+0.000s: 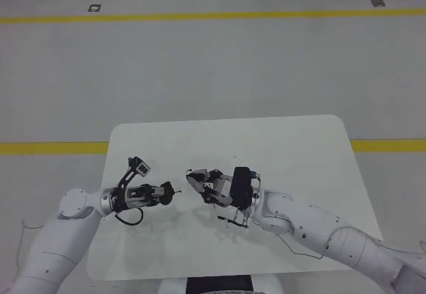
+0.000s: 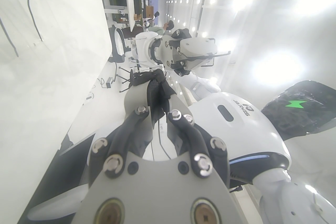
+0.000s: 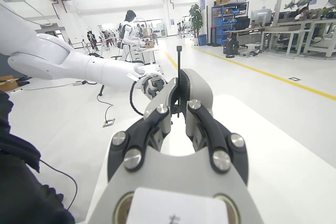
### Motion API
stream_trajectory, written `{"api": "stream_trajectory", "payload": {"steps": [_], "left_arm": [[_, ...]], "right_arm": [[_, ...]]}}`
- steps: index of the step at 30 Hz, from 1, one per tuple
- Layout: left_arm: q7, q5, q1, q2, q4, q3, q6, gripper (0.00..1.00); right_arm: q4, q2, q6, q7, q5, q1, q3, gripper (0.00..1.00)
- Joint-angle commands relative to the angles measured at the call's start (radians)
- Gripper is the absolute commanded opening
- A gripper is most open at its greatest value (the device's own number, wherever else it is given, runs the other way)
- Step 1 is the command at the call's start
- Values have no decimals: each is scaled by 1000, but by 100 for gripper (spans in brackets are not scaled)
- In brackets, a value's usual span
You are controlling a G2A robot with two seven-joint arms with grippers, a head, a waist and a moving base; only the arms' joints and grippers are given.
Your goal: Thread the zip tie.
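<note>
In the top view the white table (image 1: 294,140) takes up the middle of the frame. Left of centre, low in the frame, the left gripper (image 1: 167,192) hangs over the table and points toward the right. Its fingers (image 2: 134,100) are lined with black padding and drawn together at the tips. Whether anything is pinched between them cannot be told.

Just to its right, near the centre of the frame, the right gripper (image 1: 193,177) faces it, the two sets of tips near each other but apart. Its jaws are narrow, clamped on the zip tie (image 3: 179,62). The tie is a thin, straight black strip held off the table. Its long part, ending in the square head, sticks out past one side of the fingers, and a short end shows on the other side.

Two spare ties (image 2: 34,15), also black, lie flat on the tabletop, well apart from both grippers, in what looks like clear plastic.
</note>
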Motion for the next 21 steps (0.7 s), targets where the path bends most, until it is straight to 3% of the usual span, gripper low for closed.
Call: {"api": "stream_trajectory", "payload": {"steps": [1, 4, 10, 17, 21], "left_arm": [[0, 0, 0, 0, 0, 0, 0, 0], [0, 0, 0, 0, 0, 0, 0, 0], [0, 0, 0, 0, 0, 0, 0, 0], [0, 0, 0, 0, 0, 0, 0, 0], [0, 0, 0, 0, 0, 0, 0, 0]], "right_arm": [[0, 0, 0, 0, 0, 0, 0, 0], [-3, -1, 2, 5, -3, -3, 3, 0], [1, -14, 0, -3, -114, -26, 7, 0], [56, -42, 0, -148, -213, 5, -62, 0], [60, -43, 0, -153, -214, 7, -64, 0]]}}
